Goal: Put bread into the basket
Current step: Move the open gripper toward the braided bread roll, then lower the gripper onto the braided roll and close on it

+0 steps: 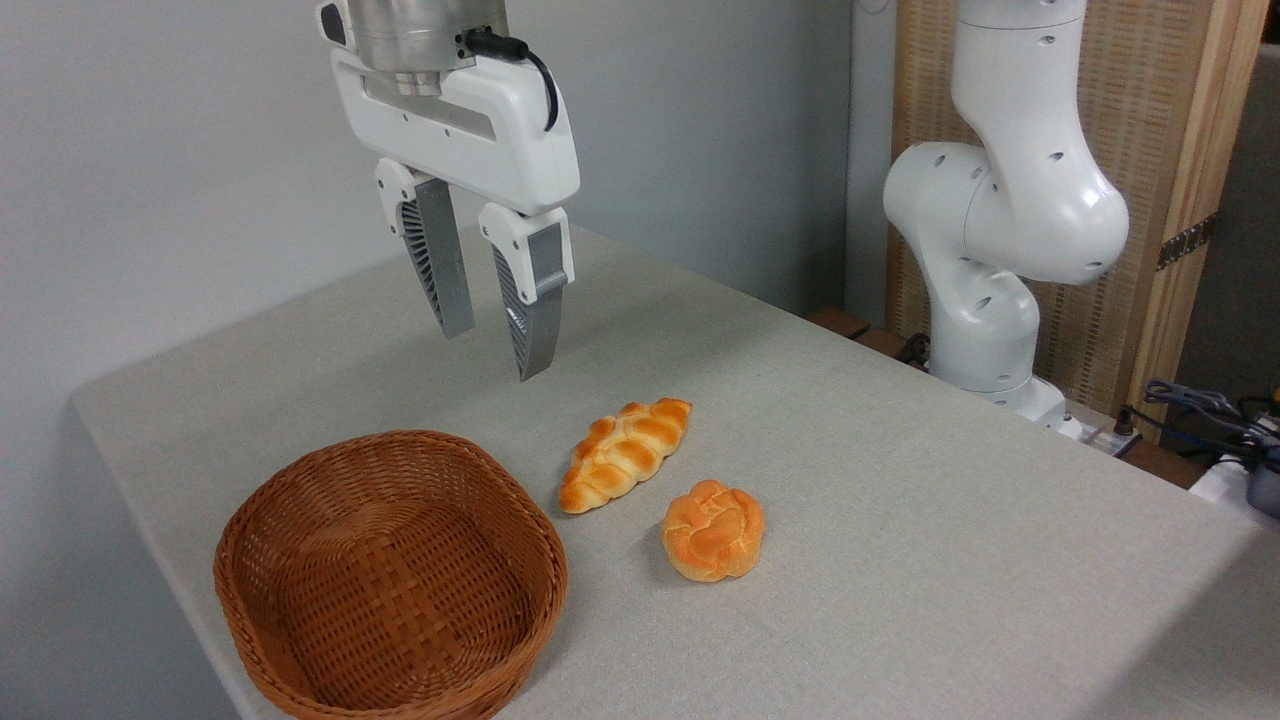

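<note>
The claw (497, 353) is hanging spread and holding nothing above the table (900, 520). The bread (625, 453) is lying on the table just beside the basket (390, 578), a bun (713, 529) sitting near it.

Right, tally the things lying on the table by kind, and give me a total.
Braided loaf: 1
Round knotted bun: 1
Wicker basket: 1, nothing in it
Total: 3
The gripper hangs open above the table, holding nothing, so it is not counted.
</note>
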{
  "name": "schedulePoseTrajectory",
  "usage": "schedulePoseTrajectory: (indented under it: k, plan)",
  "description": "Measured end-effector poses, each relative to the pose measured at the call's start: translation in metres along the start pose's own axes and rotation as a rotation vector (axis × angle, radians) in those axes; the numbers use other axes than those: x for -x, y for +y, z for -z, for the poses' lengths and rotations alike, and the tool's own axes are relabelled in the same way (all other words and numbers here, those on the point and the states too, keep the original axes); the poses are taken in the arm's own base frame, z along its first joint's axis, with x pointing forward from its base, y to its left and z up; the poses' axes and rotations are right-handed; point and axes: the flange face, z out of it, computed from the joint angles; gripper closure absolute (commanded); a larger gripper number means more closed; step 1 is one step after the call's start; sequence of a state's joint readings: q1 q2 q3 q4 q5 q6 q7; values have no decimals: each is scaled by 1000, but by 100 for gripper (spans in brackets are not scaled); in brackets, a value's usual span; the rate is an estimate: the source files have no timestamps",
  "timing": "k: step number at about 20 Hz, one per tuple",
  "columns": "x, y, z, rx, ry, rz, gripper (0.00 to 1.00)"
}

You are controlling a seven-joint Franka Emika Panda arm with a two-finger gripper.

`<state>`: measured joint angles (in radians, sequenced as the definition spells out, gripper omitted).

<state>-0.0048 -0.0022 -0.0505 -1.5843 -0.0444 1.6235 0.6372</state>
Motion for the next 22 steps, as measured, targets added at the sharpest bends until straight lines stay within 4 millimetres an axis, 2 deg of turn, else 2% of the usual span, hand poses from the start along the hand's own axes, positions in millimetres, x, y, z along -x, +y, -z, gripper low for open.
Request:
schedulePoseTrajectory:
  k: [1, 6, 10, 13, 16, 20, 22]
  plan:
    - [3, 0, 6, -6, 8, 4, 0]
    - [4, -1, 6, -6, 7, 7, 0]
    - [14, -14, 6, -7, 7, 34, 0]
    - [13, -12, 2, -1, -1, 32, 0]
    - [18, -3, -12, 19, -27, 21, 0]
    - [41, 16, -26, 39, -59, -39, 0]
    - [51, 26, -39, 46, -73, -61, 0]
